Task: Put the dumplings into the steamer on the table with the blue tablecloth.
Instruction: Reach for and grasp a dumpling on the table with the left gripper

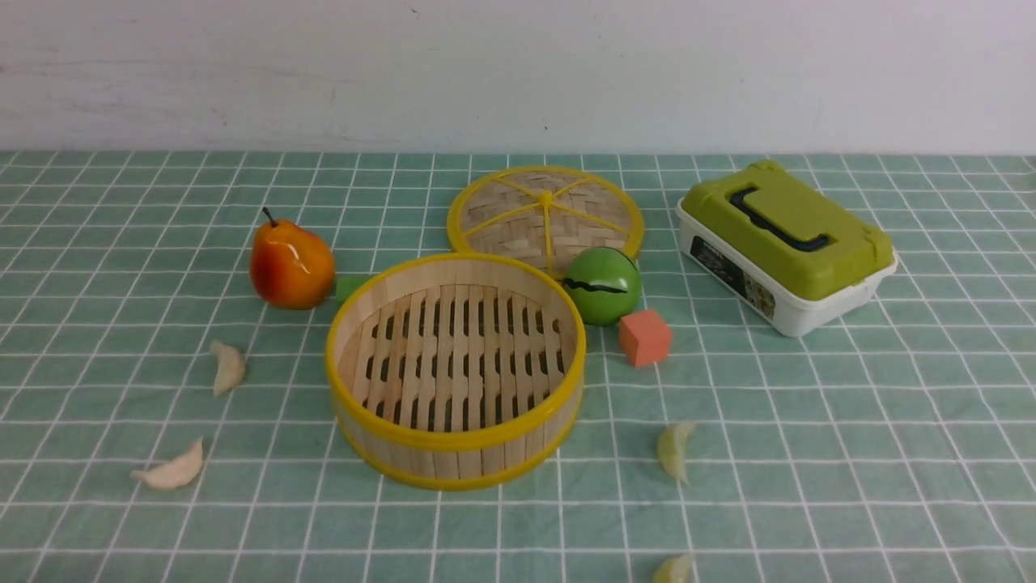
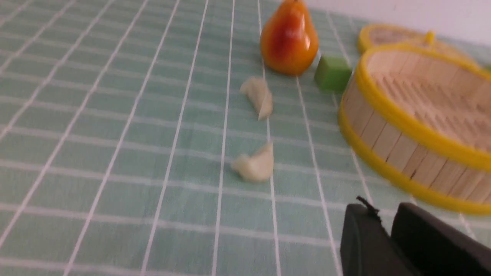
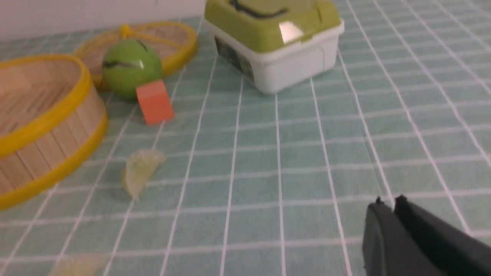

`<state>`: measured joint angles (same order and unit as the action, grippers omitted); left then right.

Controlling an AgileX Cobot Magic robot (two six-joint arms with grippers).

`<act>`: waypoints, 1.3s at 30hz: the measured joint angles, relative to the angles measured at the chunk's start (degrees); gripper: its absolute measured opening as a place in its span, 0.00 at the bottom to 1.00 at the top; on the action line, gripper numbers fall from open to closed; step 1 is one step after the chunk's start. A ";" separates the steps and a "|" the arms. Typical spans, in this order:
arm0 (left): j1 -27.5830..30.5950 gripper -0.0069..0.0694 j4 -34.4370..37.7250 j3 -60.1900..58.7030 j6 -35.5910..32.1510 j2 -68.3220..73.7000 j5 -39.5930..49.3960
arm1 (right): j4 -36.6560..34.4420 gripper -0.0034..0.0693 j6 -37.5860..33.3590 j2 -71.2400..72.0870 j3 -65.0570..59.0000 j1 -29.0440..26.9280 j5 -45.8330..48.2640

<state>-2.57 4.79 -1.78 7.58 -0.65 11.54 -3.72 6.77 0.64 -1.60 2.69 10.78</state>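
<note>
At the front edge, right of the steamer [image 1: 453, 461]: nearest yellow-green dumpling [image 1: 672, 569] lies on the blue tablecloth [image 1: 809, 486] and is cut off by the front view's lower border.
Left gripper [image 2: 385, 214]: it does not show in the front view. Its wrist view shows two dark fingers partly open and empty, well above the cloth on the steamer's left side, facing both cream dumplings.
Right gripper [image 3: 392, 209]: it also shows only in its wrist view. The fingers are closed on nothing, well above the cloth on the steamer's right side.
Near cream dumpling [image 1: 171, 471]: left of the steamer and well apart from it, lying flat on the cloth.
Second yellow-green dumpling [image 1: 674, 450]: right of the steamer, near its wall but not touching.
Steamer: upright and open-topped, with the slatted floor showing; all four dumplings lie outside it.
Far cream dumpling [image 1: 228, 366]: left of the steamer, near it but apart.
Orange cube [image 1: 645, 337]: to the right rear of the steamer.
Green ball [image 1: 601, 285]: just behind the steamer's right rim.
Pear [image 1: 291, 263]: upright to the left rear of the steamer.
Green cube [image 1: 350, 287]: between the pear and the steamer.
Lid [image 1: 544, 212]: flat on the cloth behind the steamer.
Green-topped box [image 1: 785, 243]: to the far right rear, well apart from the steamer.
</note>
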 joint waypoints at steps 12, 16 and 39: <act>0.00 0.25 0.40 0.00 0.28 0.00 -29.72 | 2.42 0.12 2.17 0.00 0.00 0.00 -32.33; 0.00 0.25 0.63 0.00 6.01 0.00 -35.81 | 2.23 0.12 5.26 0.00 0.00 0.00 -38.26; 0.00 0.07 0.64 33.19 12.63 28.30 -0.61 | 13.23 0.05 8.82 -28.37 31.46 0.00 7.88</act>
<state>-2.57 5.43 31.41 20.21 27.66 10.94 9.50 15.59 -27.73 29.86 2.69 18.66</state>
